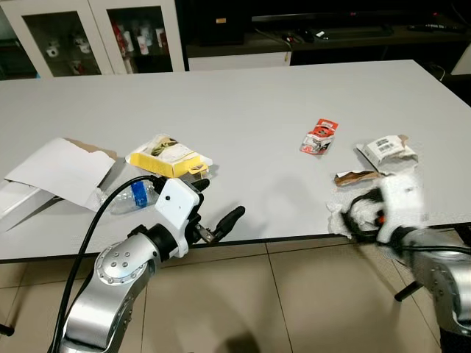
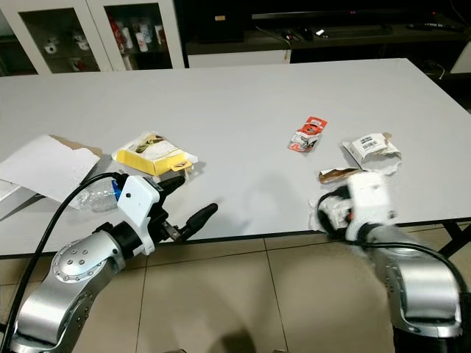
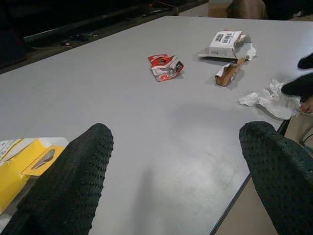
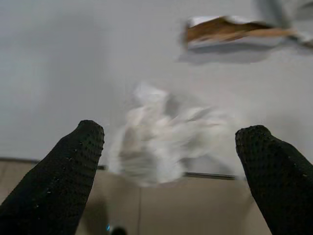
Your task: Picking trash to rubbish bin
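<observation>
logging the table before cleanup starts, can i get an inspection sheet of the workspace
surface: grey table, matte, robot at its near edge
job's things: crumpled white paper at the near edge; red wrapper; brown scrap; labelled white packet; rubbish bin: nothing seen
clutter: yellow package, plastic bottle, white sheets on the robot's left
grippers: right gripper jaws open above the crumpled paper; left gripper jaws open, holding nothing
cables: black cable along left arm
surroundings: glass cabinets, tiled floor
</observation>
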Motion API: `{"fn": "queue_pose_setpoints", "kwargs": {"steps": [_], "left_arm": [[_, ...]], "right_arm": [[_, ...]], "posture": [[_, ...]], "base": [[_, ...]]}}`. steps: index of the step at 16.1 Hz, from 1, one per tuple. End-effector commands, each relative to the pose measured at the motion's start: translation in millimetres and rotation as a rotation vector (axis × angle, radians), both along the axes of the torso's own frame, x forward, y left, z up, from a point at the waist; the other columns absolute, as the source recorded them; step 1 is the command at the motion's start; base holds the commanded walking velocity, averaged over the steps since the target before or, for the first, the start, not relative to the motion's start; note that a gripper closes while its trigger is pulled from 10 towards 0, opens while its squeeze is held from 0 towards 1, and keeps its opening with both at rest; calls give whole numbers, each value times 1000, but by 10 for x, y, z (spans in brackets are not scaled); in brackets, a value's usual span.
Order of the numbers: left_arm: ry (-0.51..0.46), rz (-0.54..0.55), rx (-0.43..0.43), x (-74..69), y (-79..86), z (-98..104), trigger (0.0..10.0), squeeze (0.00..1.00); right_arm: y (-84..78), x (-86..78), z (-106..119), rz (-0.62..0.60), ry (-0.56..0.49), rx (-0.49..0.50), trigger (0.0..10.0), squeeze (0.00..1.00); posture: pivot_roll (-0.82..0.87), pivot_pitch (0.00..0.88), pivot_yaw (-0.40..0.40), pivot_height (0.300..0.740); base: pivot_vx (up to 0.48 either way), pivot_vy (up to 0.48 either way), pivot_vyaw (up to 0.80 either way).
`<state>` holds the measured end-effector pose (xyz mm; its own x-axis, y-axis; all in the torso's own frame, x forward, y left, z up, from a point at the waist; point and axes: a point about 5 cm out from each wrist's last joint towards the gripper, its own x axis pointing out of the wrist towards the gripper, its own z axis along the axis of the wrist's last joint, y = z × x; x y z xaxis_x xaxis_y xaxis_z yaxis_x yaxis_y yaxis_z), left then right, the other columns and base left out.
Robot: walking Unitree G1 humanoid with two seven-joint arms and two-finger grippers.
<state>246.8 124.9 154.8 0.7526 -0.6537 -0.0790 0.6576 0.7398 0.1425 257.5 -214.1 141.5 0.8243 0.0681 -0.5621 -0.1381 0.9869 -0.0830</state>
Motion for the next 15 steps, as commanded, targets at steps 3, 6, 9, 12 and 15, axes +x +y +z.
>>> {"fn": "queue_pose_setpoints", "kwargs": {"steps": [3,6,9,12,15], "left_arm": [[-13,-50,-3,-34,-54,60,10000,0],[-17,-57,8,-48,-52,62,10000,0],[-18,-55,18,-49,-31,62,10000,0],[-15,-67,25,-59,-35,57,10000,0],[-2,-101,8,-87,-65,69,10000,0]], "right_arm": [[24,96,-70,3,32,-53,10000,0],[-40,127,-260,-33,74,-127,10000,0],[-72,125,-357,-52,100,-143,10000,0],[-66,136,-426,-49,118,-138,10000,0],[-68,152,-414,-60,112,-100,0,0]], "posture": [[-1,59,-6,740],[6,62,-11,740],[11,63,-9,740],[14,60,-3,740],[15,60,-3,740]], "base": [[0,0,0],[0,0,0],[0,0,0],[0,0,0],[0,0,0]]}}
